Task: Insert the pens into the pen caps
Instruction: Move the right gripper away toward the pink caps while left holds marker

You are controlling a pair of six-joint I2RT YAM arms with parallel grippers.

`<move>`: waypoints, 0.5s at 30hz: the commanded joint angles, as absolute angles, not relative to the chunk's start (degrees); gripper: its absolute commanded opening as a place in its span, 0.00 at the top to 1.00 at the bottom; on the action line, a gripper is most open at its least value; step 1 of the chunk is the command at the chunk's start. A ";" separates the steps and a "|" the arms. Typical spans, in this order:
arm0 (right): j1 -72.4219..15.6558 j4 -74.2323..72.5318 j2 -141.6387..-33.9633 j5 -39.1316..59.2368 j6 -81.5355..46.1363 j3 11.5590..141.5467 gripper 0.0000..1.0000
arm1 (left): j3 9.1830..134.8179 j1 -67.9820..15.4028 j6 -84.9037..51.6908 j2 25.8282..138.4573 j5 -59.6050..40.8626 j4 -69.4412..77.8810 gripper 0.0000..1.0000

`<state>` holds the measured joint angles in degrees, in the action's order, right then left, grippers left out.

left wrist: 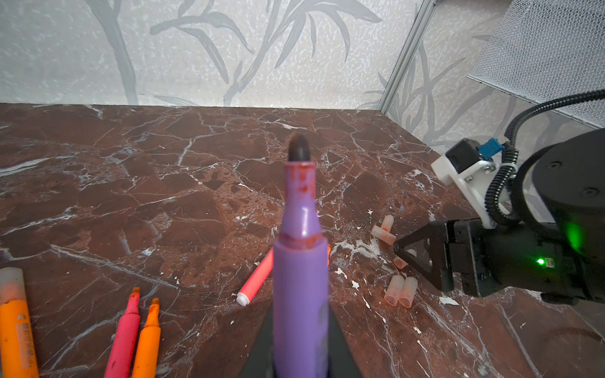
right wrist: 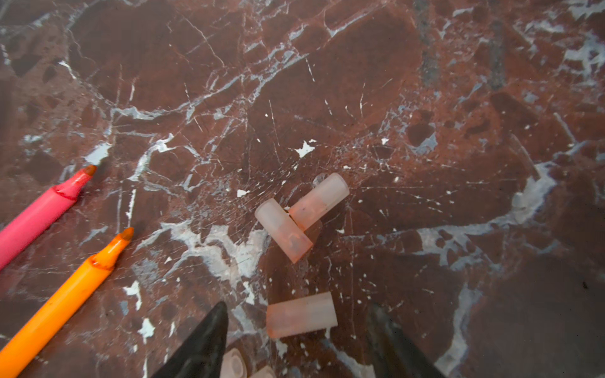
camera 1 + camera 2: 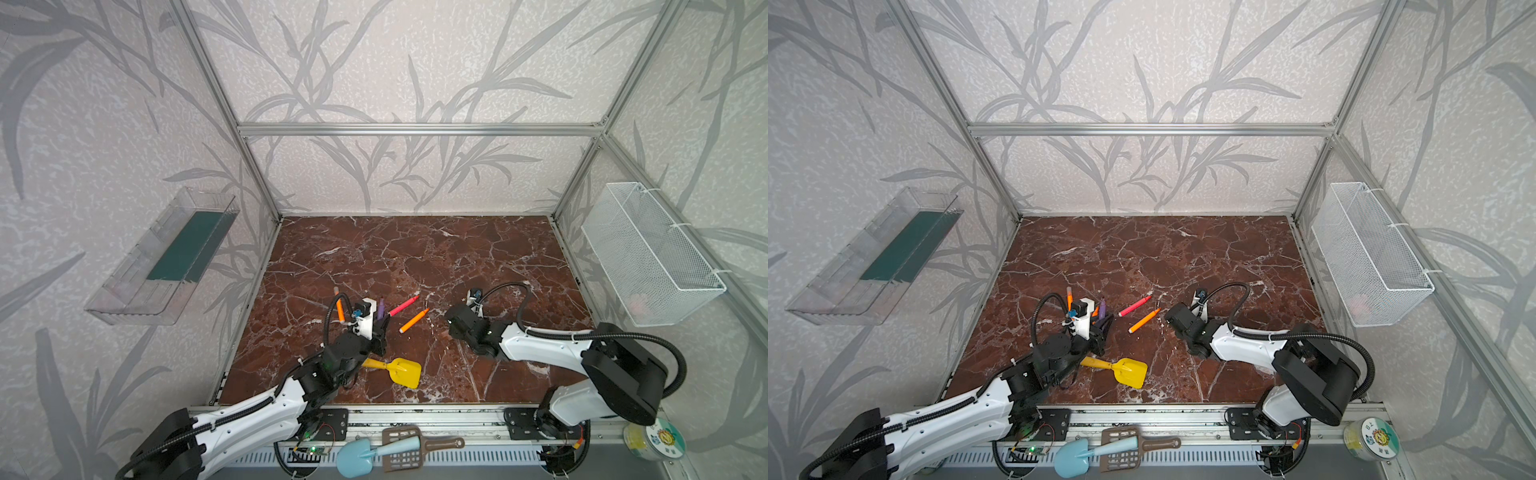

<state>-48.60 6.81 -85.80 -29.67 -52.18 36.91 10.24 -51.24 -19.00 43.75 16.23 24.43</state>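
Top views: brown marble tabletop [image 3: 415, 257]; left arm [image 3: 257, 415] and right arm [image 3: 540, 345] reach low from the front rail toward mid-table. Left gripper [image 3: 380, 328] is clamped on the purple marker pen [image 1: 300, 261], nib tilted upward. Right gripper [image 2: 298, 312] is angled down, jaws spread either side of one translucent pinkish pen cap [image 2: 301, 315] lying flat on the table. Other caps [image 2: 283, 229] lie near.

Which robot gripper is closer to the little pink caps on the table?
Right. The right gripper is open just above the caps, one cap lying between its fingertips. The left gripper is off to the side, shut on the purple pen.
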 commanded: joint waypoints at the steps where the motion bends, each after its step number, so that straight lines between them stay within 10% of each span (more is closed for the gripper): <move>1: -48.21 11.47 -88.37 -32.41 -52.14 39.41 0.34 | 9.70 -50.98 -18.70 42.91 17.19 24.26 1.00; 15: -48.16 15.29 -90.06 -35.32 -53.85 38.71 0.45 | 10.09 -51.00 -18.72 43.53 16.40 24.28 1.00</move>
<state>-48.38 13.15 -91.15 -33.08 -52.71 39.57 10.24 -51.20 -19.00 43.53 16.21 24.01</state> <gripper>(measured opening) 0.560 0.170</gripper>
